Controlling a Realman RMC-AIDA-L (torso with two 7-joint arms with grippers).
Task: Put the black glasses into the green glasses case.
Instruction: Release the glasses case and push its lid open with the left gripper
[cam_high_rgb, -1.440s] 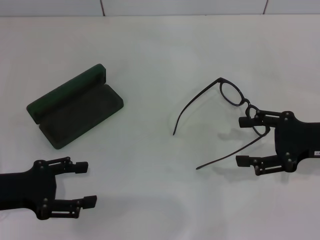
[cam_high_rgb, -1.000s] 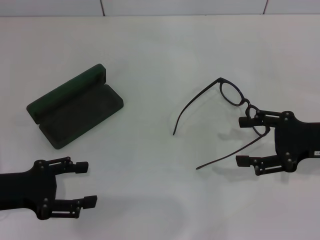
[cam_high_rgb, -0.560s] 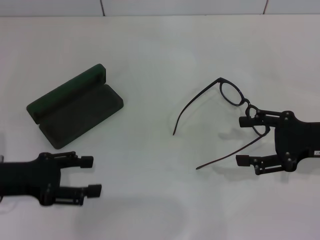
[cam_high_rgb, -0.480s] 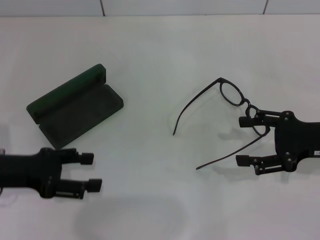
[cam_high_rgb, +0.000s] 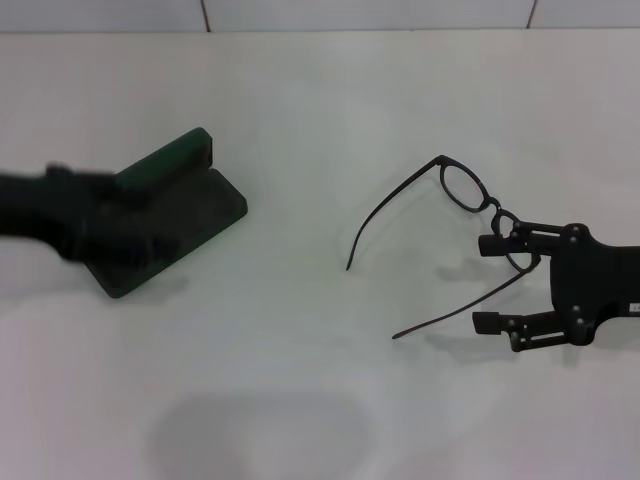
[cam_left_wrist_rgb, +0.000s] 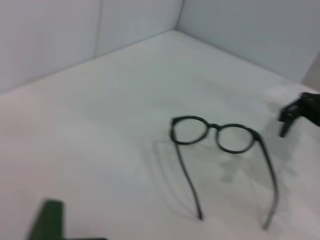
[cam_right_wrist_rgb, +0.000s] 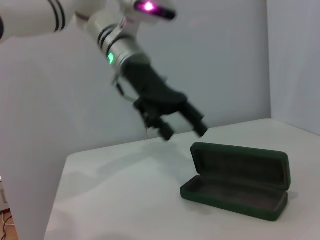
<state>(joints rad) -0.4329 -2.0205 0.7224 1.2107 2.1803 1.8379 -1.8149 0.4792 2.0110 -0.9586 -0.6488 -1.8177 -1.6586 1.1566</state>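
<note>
The black glasses (cam_high_rgb: 462, 189) lie on the white table at the right with both temple arms unfolded; they also show in the left wrist view (cam_left_wrist_rgb: 215, 137). My right gripper (cam_high_rgb: 485, 283) is open, its fingers in the air above and beside the glasses. The green glasses case (cam_high_rgb: 215, 200) lies open at the left, lid upright; it also shows in the right wrist view (cam_right_wrist_rgb: 240, 181). My left gripper (cam_high_rgb: 150, 220) is blurred, above the case's near end and covering part of it. In the right wrist view the left gripper (cam_right_wrist_rgb: 184, 131) is open and empty, in the air behind the case.
The white table (cam_high_rgb: 300, 330) carries only the case and the glasses. Grey wall panels (cam_high_rgb: 360, 12) stand at the far edge. The right gripper's fingers (cam_left_wrist_rgb: 295, 112) show far off in the left wrist view.
My left arm has swung from the table's near left edge forward and up over the green case. The right gripper, glasses and case have not moved.
</note>
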